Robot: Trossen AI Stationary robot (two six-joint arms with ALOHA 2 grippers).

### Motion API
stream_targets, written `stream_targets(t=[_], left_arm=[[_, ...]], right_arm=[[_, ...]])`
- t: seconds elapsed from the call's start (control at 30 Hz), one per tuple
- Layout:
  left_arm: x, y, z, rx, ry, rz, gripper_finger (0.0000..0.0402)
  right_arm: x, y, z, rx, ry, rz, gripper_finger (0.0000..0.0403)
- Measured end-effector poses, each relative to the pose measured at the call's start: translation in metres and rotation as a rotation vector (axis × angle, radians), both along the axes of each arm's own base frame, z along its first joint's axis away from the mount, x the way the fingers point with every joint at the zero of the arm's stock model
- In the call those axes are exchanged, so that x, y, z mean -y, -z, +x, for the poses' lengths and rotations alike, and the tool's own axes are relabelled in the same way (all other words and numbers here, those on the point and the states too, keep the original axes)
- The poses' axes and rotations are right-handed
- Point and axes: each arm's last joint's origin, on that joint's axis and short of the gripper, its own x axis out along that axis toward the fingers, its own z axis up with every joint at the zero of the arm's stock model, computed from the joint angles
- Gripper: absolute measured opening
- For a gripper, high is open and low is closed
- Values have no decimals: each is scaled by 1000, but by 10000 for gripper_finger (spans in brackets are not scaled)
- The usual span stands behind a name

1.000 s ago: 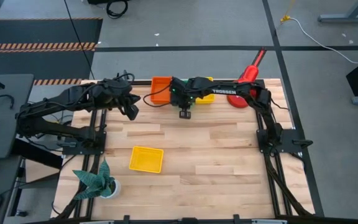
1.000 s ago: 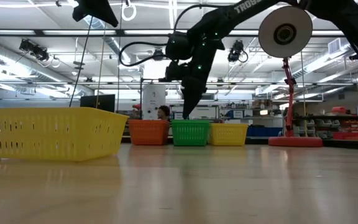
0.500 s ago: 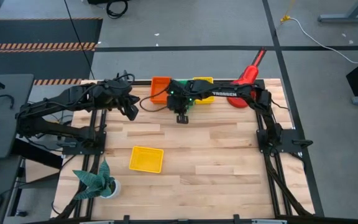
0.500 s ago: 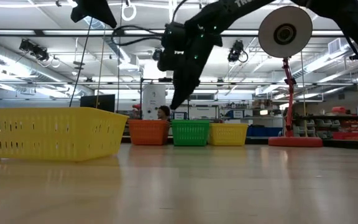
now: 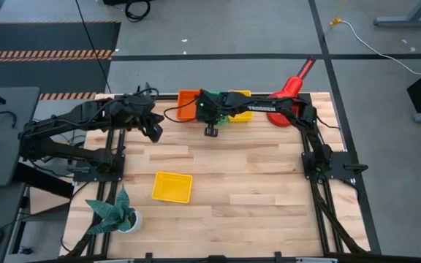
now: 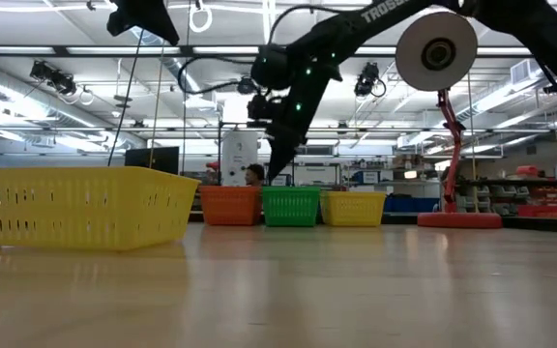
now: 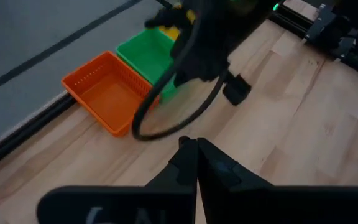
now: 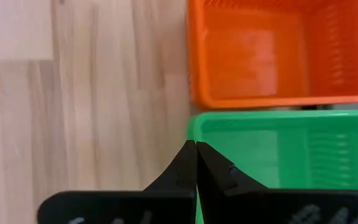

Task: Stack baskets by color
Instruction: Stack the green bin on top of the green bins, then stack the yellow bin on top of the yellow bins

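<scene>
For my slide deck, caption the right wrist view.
Shut right pincer hovers over the table beside orange basket and green basket.

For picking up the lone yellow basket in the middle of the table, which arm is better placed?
Probably the left. The yellow basket lies toward the left arm's side, and the left tool, shut and empty, is nearer. The right tool, also shut, hangs by the far row beside the green basket.
</scene>
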Motion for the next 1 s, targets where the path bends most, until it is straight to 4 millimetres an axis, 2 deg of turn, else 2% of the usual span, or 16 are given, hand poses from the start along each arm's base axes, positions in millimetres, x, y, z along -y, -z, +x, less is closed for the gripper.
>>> stream_targets(t=[0.07,0.17,0.27,0.37,0.5,0.6,0.77,0.9,1.0], left_arm=[[1,1,0,-1,-6,-17,8],[6,3,-1,-17,3,-45,16],[14,4,-1,-31,35,-60,18],[24,6,5,-37,90,-63,12],[43,14,24,-50,162,-87,5],[63,29,48,-77,184,-141,5],[99,62,77,-155,99,-389,5],[122,90,95,-185,-109,-603,14],[132,108,108,-186,-263,-726,37]], right_arm=[[-8,-11,-1,25,-2,0,2],[-29,-39,-7,79,29,32,2],[-59,-72,-17,144,24,55,1],[-97,-108,-31,227,-46,61,1],[-146,-159,-65,343,-170,65,1],[-169,-191,-99,406,-214,62,2],[-183,-224,-166,409,-143,6,2],[-180,-238,-212,397,-43,-67,2],[-176,-245,-240,405,11,-95,2]])
